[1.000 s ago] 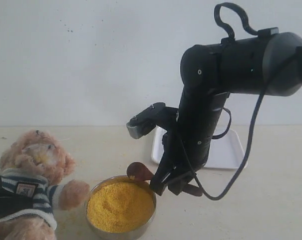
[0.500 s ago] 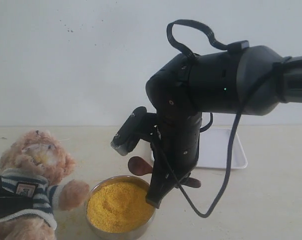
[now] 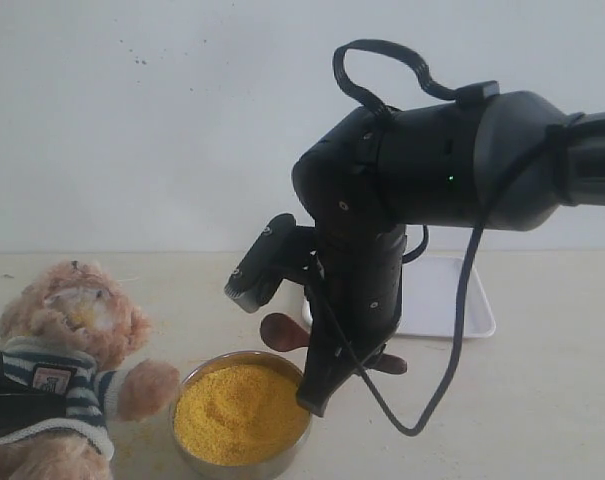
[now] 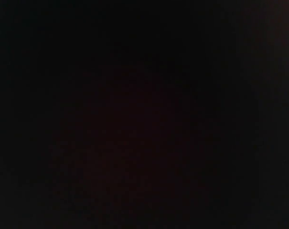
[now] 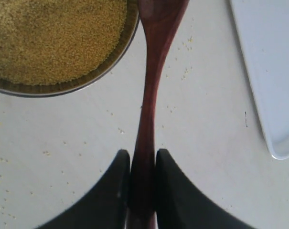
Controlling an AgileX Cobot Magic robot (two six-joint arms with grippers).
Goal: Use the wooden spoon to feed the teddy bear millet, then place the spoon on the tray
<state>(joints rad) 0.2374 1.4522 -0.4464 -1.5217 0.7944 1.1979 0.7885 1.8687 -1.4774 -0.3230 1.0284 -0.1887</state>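
Bare table point(image 3: 542, 400) lies open right of the bowl point(image 3: 278, 465) and in front of the tray point(image 3: 437, 300), while the bear point(image 3: 67, 340) crowds the bowl's left rim and the black arm point(image 3: 367, 280), holding the spoon point(image 3: 280, 330), blocks the strip between bowl and tray.

wooden spoon point(image 5: 149, 95): smooth dark wood, slight sheen. bowl point(image 3: 284, 458): shiny metal. millet point(image 3: 240, 412): fine matt grain. teddy bear point(image 3: 72, 320): fuzzy plush. tray point(image 3: 437, 290): smooth white, plastic-looking.

Right arm point(image 3: 382, 250) angles steeply downward, its tool point(image 5: 142, 155) clamped in a grip.
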